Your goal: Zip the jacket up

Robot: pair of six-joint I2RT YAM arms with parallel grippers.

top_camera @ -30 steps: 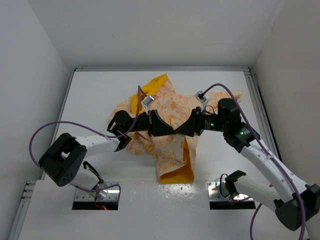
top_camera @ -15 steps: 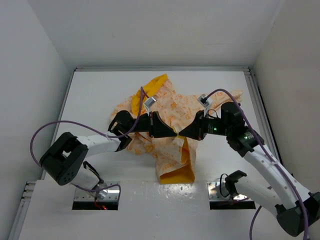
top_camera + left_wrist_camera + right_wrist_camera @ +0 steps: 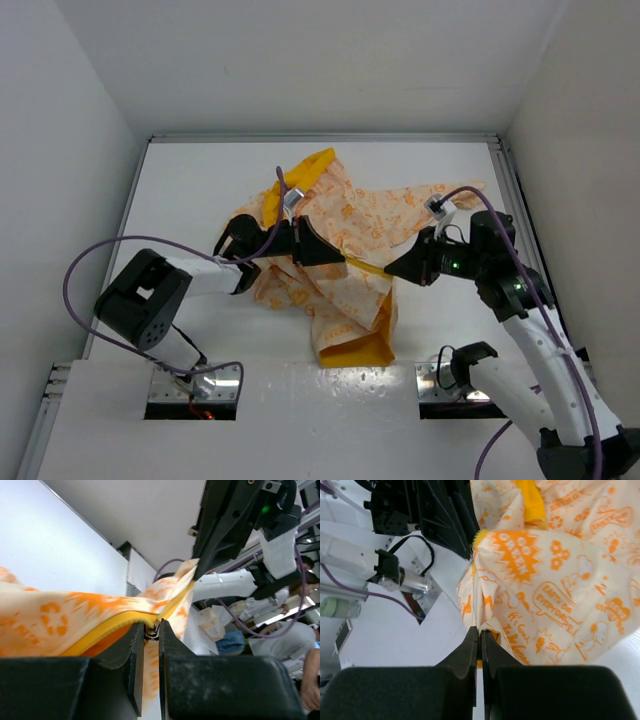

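Note:
The jacket [image 3: 360, 225], cream with orange print and yellow-orange lining, lies crumpled in the middle of the white table. My left gripper [image 3: 338, 258] is shut on the metal zipper slider [image 3: 152, 630] at the yellow zipper edge. My right gripper [image 3: 390, 270] is shut on the jacket's zipper edge [image 3: 487, 626], to the right of the left gripper. A short yellow stretch of zipper [image 3: 365, 266] runs taut between the two grippers. In the right wrist view the printed fabric [image 3: 555, 570] spreads beyond the fingers. The yellow lining [image 3: 355, 348] shows at the near hem.
White walls close in the table on the left, back and right. A raised rail [image 3: 520, 215] runs along the right edge. Two recessed metal mounts [image 3: 195, 392] sit by the arm bases at the near edge.
My right gripper has pulled to the right, away from the left one, drawing the zipper edge taut between them. The jacket's right side has spread out. The left gripper has stayed nearly in place.

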